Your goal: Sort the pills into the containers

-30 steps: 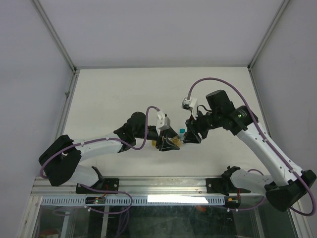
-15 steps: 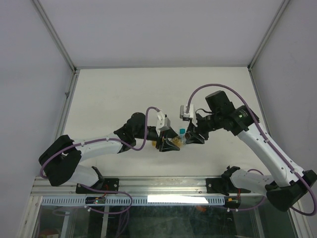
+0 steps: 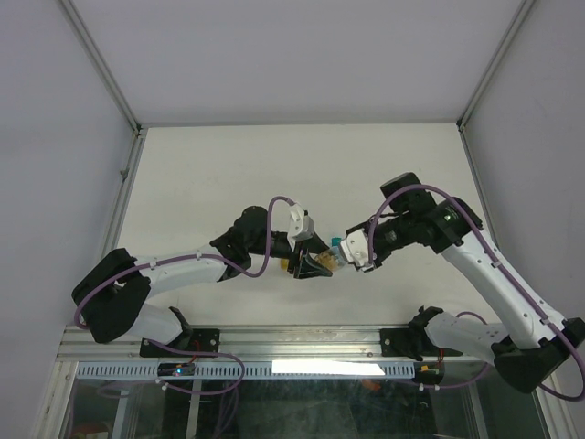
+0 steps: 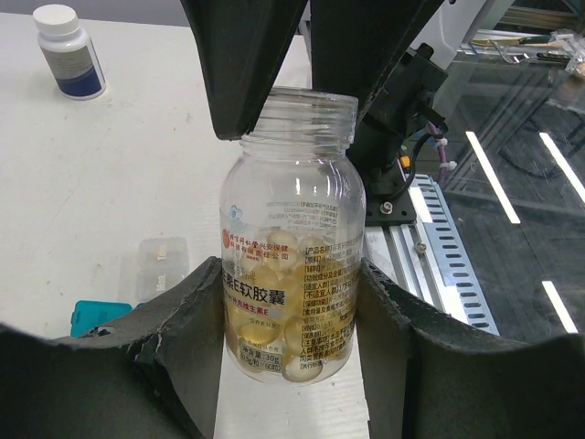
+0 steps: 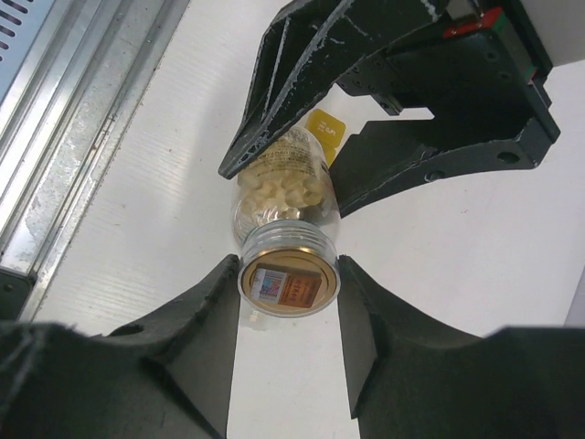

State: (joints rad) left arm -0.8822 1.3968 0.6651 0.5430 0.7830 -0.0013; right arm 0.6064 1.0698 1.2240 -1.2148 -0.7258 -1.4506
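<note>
Left gripper point(image 3: 313, 264) is clamped across the body of a clear bottle point(image 4: 292, 229). The right gripper point(image 5: 289, 279) has its two fingers set against the bottle's capped neck, one on each side, and appears closed on it. The pills point(image 4: 274, 315), yellow soft capsules, are heaped toward the bottle's base. A clear cap is on the neck. The mouth is still covered.

Governing relation: the bottle's long axis runs straight from the left gripper to the right gripper. Its base points toward the left arm and its mouth faces the right wrist camera head-on. The right arm is therefore the one at the mouth, and the left arm only carries.

Three containers lie on the table point(image 4: 137, 174) around the bottle. A teal box point(image 4: 96, 317) and a clear box point(image 4: 163, 258) sit close together to one side of it. A yellow box point(image 5: 324, 131) lies past its base end. None touches the bottle. A white bottle point(image 4: 69, 50) stands well beyond the clear box.

Assessment: the step in hand concerns the bottle's mouth, and the task looks to be at an early stage. The boxes lie off the bottle's axis, so any pour needs the mouth turned sideways and down toward them. With boxes this small, spillage is the evident risk.
</note>
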